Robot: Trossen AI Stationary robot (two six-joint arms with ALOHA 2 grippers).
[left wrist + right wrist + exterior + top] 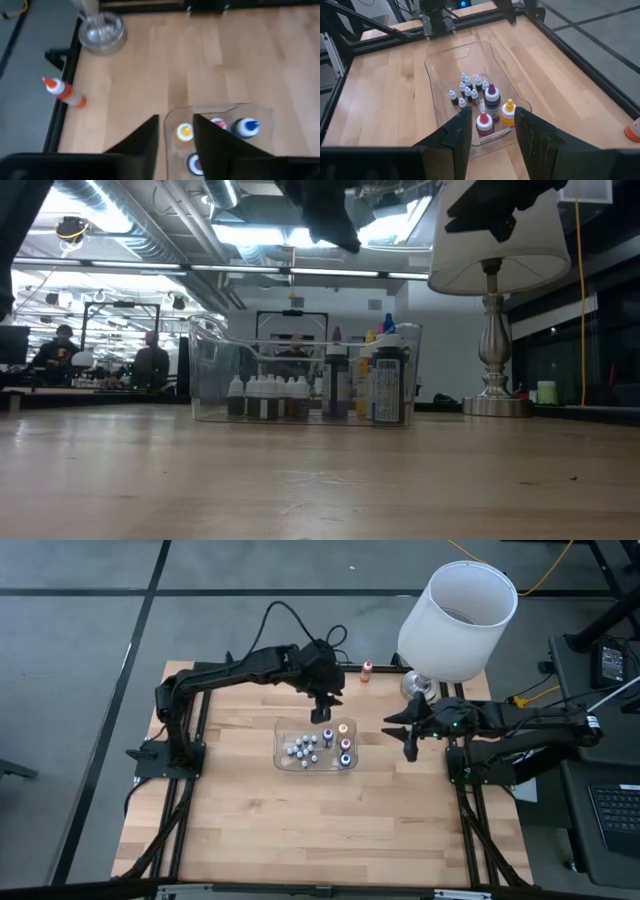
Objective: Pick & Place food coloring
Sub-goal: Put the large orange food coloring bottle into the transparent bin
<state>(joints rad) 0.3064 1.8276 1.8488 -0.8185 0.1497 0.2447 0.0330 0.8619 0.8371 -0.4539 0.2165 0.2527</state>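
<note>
The clear tray (281, 740) sits mid-worktop and already holds several food coloring bottles (491, 98): a yellow-capped one (184, 132), a red one (484, 123), a blue one (246, 126) and a dark purple one, standing together at one end, with a cluster of small pale-capped bottles (468, 87) beside them. One more bottle, the orange one (367, 671), stands outside the tray near the worktop's far edge, beside the lamp (455, 620).

The left gripper (325, 715) hangs above the tray's far side, its fingers (145, 140) parted with nothing between them; I judge it empty. The right gripper (408, 735) waits just beside the tray, near the lamp base, fingers (455, 132) apart and empty too.

The step in hand looks like withdrawing the left arm. To do it well, the left arm should lift clear of the tray wall before swinging out. The orange bottle is light and narrow, so an off-centre touch would probably tip it or push it off the edge, which is close.

The worktop (260, 820) is pale wooden planking on a dark frame. Beyond it the low view shows an open workshop with ceiling ducts, strip lights, and people (150, 362) seated at benches.
</note>
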